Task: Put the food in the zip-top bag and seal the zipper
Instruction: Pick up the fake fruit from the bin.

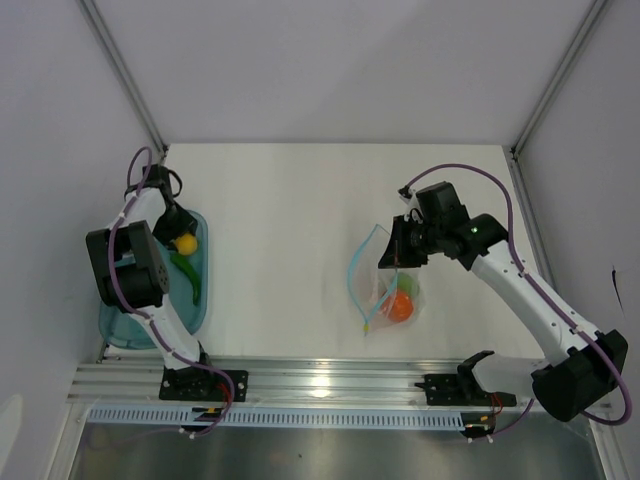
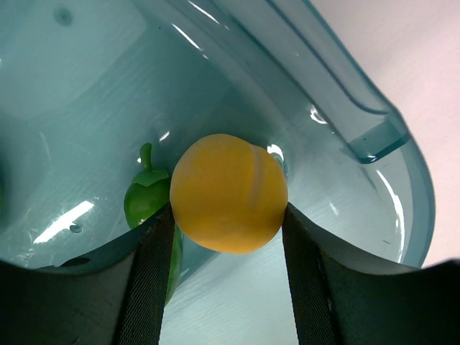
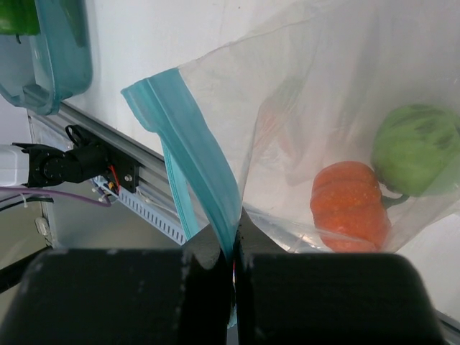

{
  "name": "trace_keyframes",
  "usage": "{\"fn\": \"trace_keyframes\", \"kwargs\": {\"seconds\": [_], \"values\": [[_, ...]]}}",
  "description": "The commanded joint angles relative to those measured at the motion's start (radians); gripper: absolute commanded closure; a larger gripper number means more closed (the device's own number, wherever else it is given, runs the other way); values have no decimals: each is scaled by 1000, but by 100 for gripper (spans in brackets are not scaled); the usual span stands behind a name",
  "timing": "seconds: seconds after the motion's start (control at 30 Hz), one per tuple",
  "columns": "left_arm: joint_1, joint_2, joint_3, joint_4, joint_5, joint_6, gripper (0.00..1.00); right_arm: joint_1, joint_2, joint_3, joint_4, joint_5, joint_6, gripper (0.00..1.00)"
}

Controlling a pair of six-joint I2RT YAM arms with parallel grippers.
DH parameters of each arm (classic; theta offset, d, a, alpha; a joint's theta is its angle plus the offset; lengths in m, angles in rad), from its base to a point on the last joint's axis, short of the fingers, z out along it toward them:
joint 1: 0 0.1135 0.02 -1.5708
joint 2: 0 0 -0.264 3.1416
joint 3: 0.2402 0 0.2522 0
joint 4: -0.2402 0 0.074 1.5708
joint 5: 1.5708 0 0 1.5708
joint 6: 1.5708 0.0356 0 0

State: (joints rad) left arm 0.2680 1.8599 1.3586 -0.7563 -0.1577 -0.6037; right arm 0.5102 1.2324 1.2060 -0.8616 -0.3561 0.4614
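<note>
The small yellow fruit [image 2: 228, 192] lies in the teal tray [image 2: 374, 136], and my left gripper [image 2: 228, 230] is shut on it, with a pad against each side. The slim green chili [image 2: 147, 198] lies just behind the left finger. From above, the left gripper [image 1: 183, 238] is at the tray's far end over the yellow fruit [image 1: 186, 243], with the chili [image 1: 188, 272] nearer. My right gripper [image 3: 235, 230] is shut on the light blue zipper [image 3: 194, 144], holding the zip-top bag [image 3: 302, 108] with its mouth open. Inside are an orange fruit [image 3: 350, 205] and a green one [image 3: 415, 147].
The teal tray [image 1: 200, 300] sits at the table's left edge, with a grey wall right beside it. The bag [image 1: 385, 285] lies right of centre. An aluminium rail [image 1: 320, 380] with both arm bases runs along the near edge.
</note>
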Motion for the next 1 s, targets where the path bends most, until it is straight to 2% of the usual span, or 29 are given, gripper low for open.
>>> {"fn": "trace_keyframes", "kwargs": {"seconds": [0.0, 0.03, 0.07, 0.13, 0.2, 0.23, 0.37, 0.57, 0.87, 0.97], "values": [[10, -36, -32, 9, -49, -10, 65, -4, -39, 9, 18, -9, 14, 100], [8, -34, -35, 8, -49, -10, 67, -4, -43, 10, 18, -9, 16, 100], [8, -36, -38, 6, -49, -8, 74, -4, -44, 10, 18, -9, 16, 100], [8, -44, -42, -1, -55, -8, 80, -4, -47, 4, 15, -7, 14, 100], [8, -74, -52, -3, -74, -11, 96, -4, -44, 6, 12, -7, 14, 100], [8, -105, -64, -2, -66, -7, 99, -4, -36, 10, 7, -4, 13, 100], [8, -185, -102, -3, 10, -7, 99, -4, -30, 13, 4, 0, 14, 100], [-18, -462, -228, 67, 69, 2, 99, -4, -17, -8, 6, 5, 14, 100], [-209, -775, -289, 89, 150, 56, 100, -2, 18, 9, 10, 14, 16, 100], [-328, -827, -296, 123, 268, 58, 99, -2, 30, 23, 6, 19, 16, 100]]}}
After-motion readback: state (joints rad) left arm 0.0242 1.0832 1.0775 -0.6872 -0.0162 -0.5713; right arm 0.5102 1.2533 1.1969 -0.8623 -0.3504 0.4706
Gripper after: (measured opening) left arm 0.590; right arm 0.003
